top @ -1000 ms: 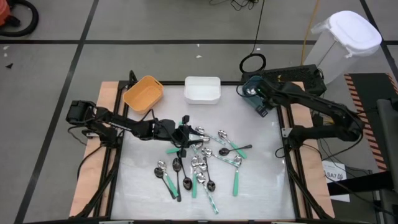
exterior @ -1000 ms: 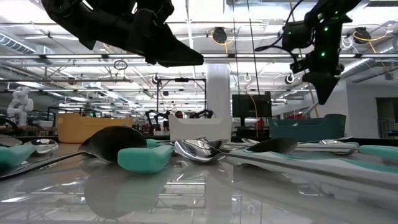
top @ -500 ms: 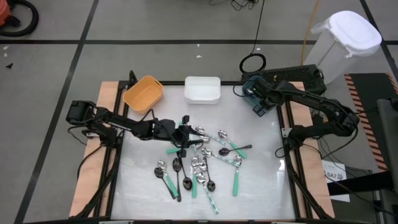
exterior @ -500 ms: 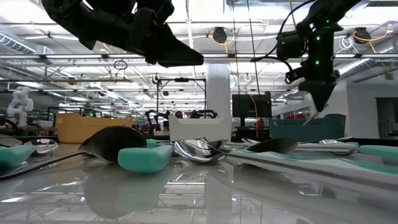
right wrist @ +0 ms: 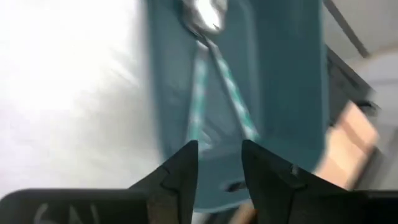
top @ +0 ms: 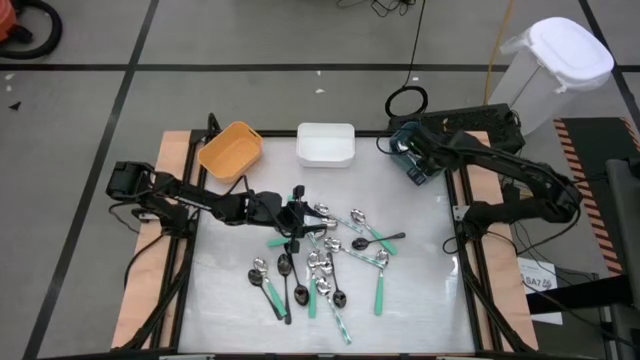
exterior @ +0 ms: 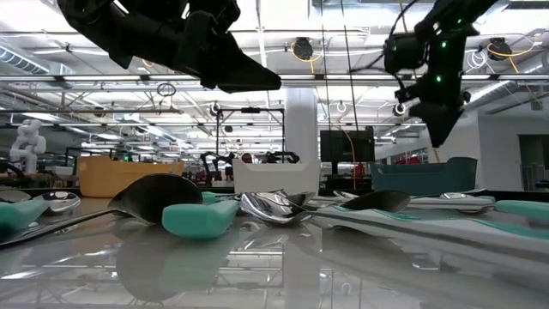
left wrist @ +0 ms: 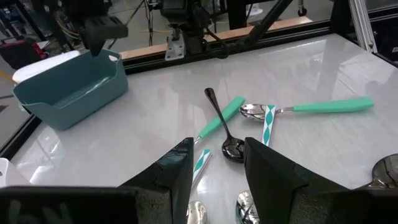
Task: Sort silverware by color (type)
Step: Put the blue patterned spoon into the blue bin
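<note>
Partly legible text on a white label right of the table, something like "SA7".

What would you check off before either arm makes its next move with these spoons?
1. Right gripper over the teal bin: ok.
2. Right jaws parted, nothing between them: ok.
3. Spoons in the bin: ok, two mint-striped handles lie inside.
4. Left gripper over the spoon pile: ok.
5. Left jaws empty: ok, open gap, black spoon beyond it.
6. Orange bin and white bin contents: none, both look empty.

Jumbled spoons mid-table, black, mint, silver handles; seemingly 2 in teal bin.
</note>
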Tool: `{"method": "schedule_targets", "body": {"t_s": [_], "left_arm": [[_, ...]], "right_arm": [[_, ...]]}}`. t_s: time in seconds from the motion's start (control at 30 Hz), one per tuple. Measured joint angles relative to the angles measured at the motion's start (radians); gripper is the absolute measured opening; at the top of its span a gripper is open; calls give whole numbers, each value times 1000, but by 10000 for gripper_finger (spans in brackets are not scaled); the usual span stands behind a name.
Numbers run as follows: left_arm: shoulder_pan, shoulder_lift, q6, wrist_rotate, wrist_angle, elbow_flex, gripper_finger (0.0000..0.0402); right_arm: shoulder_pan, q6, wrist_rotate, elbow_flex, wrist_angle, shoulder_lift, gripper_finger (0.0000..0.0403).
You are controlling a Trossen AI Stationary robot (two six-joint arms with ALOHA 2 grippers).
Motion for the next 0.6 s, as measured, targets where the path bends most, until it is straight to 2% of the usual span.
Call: {"method": "schedule_targets", "body": {"t_s": [0.13,0.27,0.6], "left_arm": [[0,0,0,0,0,0,143],[0,0,0,0,0,0,143],[0,0,-2,0,-22,0,143]], "right_arm": [[91,36,-76,0,46,-79,117],[217,98,-82,0,77,-129,117],[599,297,-78,0,135,-93,117]]}}
